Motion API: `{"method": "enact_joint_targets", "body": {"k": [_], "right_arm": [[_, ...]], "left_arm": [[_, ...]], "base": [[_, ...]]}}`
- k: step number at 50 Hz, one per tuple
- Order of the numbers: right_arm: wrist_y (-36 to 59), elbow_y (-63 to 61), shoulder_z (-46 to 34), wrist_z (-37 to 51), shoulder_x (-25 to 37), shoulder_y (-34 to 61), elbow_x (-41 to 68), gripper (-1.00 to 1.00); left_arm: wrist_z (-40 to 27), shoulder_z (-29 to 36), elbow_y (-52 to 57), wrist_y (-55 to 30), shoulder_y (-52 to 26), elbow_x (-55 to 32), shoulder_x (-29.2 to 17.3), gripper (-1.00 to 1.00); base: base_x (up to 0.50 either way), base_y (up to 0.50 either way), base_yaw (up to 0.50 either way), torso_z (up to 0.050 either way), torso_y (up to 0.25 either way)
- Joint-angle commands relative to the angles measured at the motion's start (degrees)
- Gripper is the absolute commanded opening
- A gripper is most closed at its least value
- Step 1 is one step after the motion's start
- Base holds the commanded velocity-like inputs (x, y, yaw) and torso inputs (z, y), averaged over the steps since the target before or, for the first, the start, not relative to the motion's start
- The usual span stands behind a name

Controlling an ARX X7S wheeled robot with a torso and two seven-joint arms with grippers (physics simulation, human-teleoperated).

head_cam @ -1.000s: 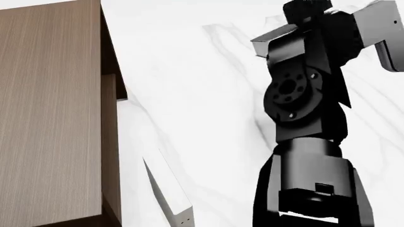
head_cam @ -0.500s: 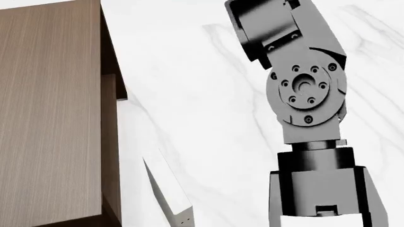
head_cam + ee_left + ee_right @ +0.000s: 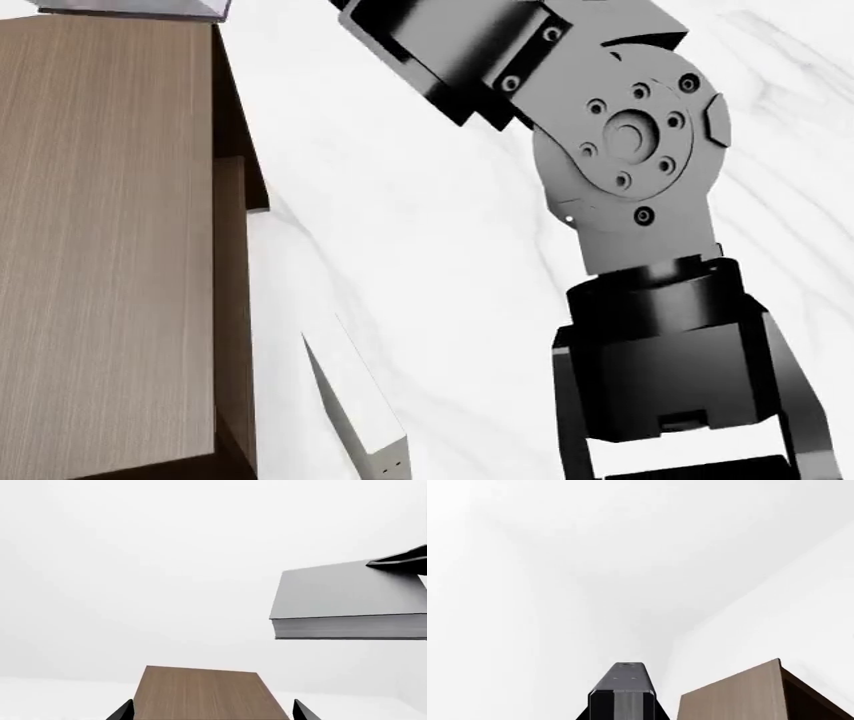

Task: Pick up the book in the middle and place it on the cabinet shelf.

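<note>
Against blank white walls, the book (image 3: 347, 602) hangs at the left wrist frame's right edge, clamped in the right gripper (image 3: 403, 562), having newly swung above the cabinet shelf (image 3: 107, 240), so release seems near; the left gripper's (image 3: 210, 712) jaws stand apart.

The book (image 3: 347, 602) runs off the frame's edge — the gripper finger (image 3: 403, 560) holding it is mostly cut off.
</note>
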Motion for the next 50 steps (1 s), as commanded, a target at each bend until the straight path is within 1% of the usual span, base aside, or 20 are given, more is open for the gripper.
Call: {"method": "enact_joint_targets", "body": {"k": [1, 10, 18, 21, 29, 33, 39, 50], "right_arm": [[2.9, 2.4, -1.2, -0.8, -1.4, 3.3, 3.1, -1.0], [0.7, 4.9, -5.1, -1.6, -2.4, 4.4, 4.8, -1.0], [-2.9, 7.8, -12.1, -2.7, -2.5, 6.3, 9.5, -1.0], [-5.5, 9.1, -16.9, -3.8, -2.7, 7.2, 12.8, -1.0], [-10.2, 11.9, -26.8, -6.5, -2.7, 8.2, 19.6, -1.0], [-13.2, 14.2, -34.4, -8.8, -2.8, 9.7, 25.2, -1.0], [-17.8, 16.1, -46.6, -12.5, -2.8, 12.0, 34.3, -1.0], [-24.2, 16.4, -66.2, -17.8, -2.8, 16.8, 50.4, -1.0]], "left_arm": [[-0.1, 0.2, -0.1, 0.1, -0.1, -0.2, -0.1, 1.0], [-0.2, 0.3, -0.1, 0.4, 0.1, -0.1, -0.3, 1.0], [-0.3, 0.4, -0.1, 0.5, 0.1, -0.3, -0.3, 1.0], [-0.3, 0.2, -0.2, 0.7, 0.2, -0.4, -0.4, 1.0], [-0.7, -0.5, -0.1, 0.6, 0.0, -1.2, -0.7, 1.0], [-0.5, 0.4, -0.3, 0.8, 0.0, -0.6, -0.4, 1.0], [-0.5, -0.2, -0.6, 1.0, 0.1, -1.0, -0.7, 1.0], [-0.8, -0.3, -0.5, 1.1, 0.0, -1.5, -0.8, 1.0]], "base": [[0.0, 0.0, 0.0, 0.0, 0.0], [0.0, 0.0, 0.0, 0.0, 0.001], [0.0, 0.0, 0.0, 0.0, 0.001], [0.0, 0.0, 0.0, 0.0, 0.0], [0.0, 0.0, 0.0, 0.0, 0.001], [0.0, 0.0, 0.0, 0.0, 0.0], [0.0, 0.0, 0.0, 0.003, 0.002], [0.0, 0.0, 0.0, 0.0, 0.001]]}}
